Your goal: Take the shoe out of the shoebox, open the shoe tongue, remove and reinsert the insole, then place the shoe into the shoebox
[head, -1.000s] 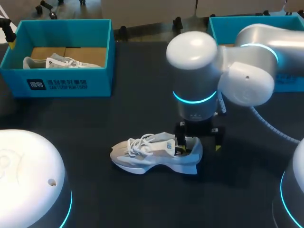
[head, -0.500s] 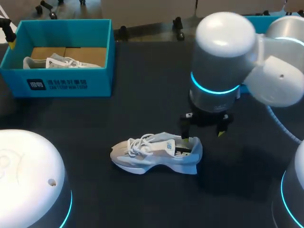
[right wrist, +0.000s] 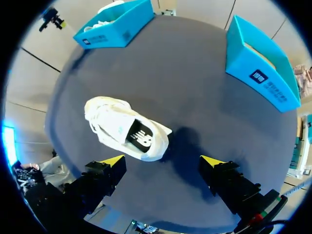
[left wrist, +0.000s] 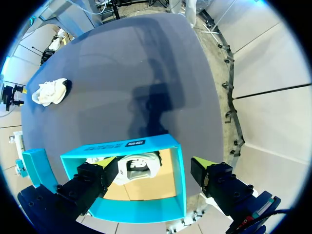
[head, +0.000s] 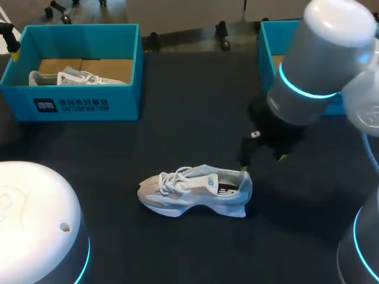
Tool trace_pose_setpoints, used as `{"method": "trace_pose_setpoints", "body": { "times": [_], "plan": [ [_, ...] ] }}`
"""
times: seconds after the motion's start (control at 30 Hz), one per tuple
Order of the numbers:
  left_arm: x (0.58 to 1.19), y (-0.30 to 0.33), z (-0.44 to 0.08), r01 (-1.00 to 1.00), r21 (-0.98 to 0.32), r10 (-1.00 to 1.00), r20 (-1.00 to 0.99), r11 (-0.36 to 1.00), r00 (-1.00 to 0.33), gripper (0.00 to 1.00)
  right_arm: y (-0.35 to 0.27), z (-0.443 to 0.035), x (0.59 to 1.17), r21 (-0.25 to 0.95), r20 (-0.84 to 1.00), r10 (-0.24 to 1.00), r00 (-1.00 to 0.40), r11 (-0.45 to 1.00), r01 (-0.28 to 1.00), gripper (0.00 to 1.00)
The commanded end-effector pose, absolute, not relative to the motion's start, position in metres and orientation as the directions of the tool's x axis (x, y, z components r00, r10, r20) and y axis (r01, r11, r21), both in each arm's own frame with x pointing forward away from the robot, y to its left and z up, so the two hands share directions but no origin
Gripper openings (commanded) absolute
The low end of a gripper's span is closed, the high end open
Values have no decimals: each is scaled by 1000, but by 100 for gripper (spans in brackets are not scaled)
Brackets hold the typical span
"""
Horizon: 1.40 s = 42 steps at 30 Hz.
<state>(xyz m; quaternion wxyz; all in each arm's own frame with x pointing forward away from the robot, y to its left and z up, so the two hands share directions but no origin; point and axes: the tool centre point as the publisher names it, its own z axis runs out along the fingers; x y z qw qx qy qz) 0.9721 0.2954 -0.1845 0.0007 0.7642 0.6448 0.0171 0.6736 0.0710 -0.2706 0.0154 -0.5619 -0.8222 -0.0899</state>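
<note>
A white sneaker [head: 195, 192] stands upright on the dark table, toe to the left, with a dark insole [right wrist: 141, 136] showing in its opening. My right gripper [head: 263, 157] hangs open and empty above the table, just right of the heel. In the right wrist view the sneaker [right wrist: 127, 129] lies ahead of the open right gripper [right wrist: 163, 163]. My left gripper [left wrist: 153, 168] stands open, high over the left teal shoebox [left wrist: 131, 144], which holds a second white shoe [left wrist: 139, 168].
The left shoebox [head: 89, 103] stands at the back left of the table. A second teal shoebox [head: 266, 41] stands at the back right, partly hidden by my right arm. Bare table surrounds the sneaker.
My right gripper has risen from the sneaker's heel opening and moved to the right. The sneaker stays where it was. The left arm has not visibly moved.
</note>
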Motion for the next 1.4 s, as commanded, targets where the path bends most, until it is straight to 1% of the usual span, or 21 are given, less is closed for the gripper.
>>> {"method": "trace_pose_setpoints", "body": {
  "times": [0.03,0.07,0.13,0.17,0.23,0.3,0.33,0.4,0.43,0.53,0.63,0.67,0.7,1.13,1.2,1.23,1.4],
  "plan": [
    [971,295,-184,985,26,985,28,-169,169,100,63,-280,668,390,289,749,-597,477,788,100],
    [971,295,-184,985,26,985,28,-169,169,100,60,-279,666,466,269,710,-651,495,733,100],
    [971,295,-184,985,26,985,28,-169,169,100,55,-281,661,527,240,634,-735,551,647,100],
    [971,295,-184,985,26,985,28,-169,169,100,53,-281,659,573,230,603,-764,550,607,100],
    [971,295,-184,985,26,985,28,-169,169,100,49,-283,659,594,208,558,-803,580,558,100],
    [971,295,-184,985,26,985,28,-169,169,100,44,-286,659,625,202,532,-822,577,526,100],
    [971,295,-184,985,26,985,28,-169,169,100,43,-287,660,647,196,493,-848,585,490,100],
    [971,295,-184,985,26,985,28,-169,169,100,38,-289,660,670,202,467,-861,575,469,100],
    [971,295,-184,985,26,985,28,-169,169,100,37,-290,661,694,197,424,-884,577,431,100],
    [971,295,-184,985,26,985,28,-169,169,100,31,-291,662,713,197,386,-901,575,402,100],
    [971,295,-184,985,26,985,28,-169,169,100,27,-291,663,779,185,212,-960,564,274,100],
    [971,295,-184,985,26,985,28,-169,169,100,25,-289,660,821,164,126,-978,532,206,100],
    [971,295,-184,985,26,985,28,-169,169,100,21,-289,657,843,167,86,-982,503,187,100],
    [971,295,-184,985,26,985,28,-169,169,100,21,-289,657,843,167,86,-982,503,187,100],
    [971,295,-184,985,26,985,28,-169,169,100,18,-297,656,872,116,39,-992,474,121,100],
    [971,295,-184,985,26,985,28,-169,169,100,12,-303,652,881,95,77,-993,458,120,100],
    [971,295,-184,985,26,985,28,-169,169,100,6,-314,644,883,14,81,-997,466,50,100]
  ]
}}
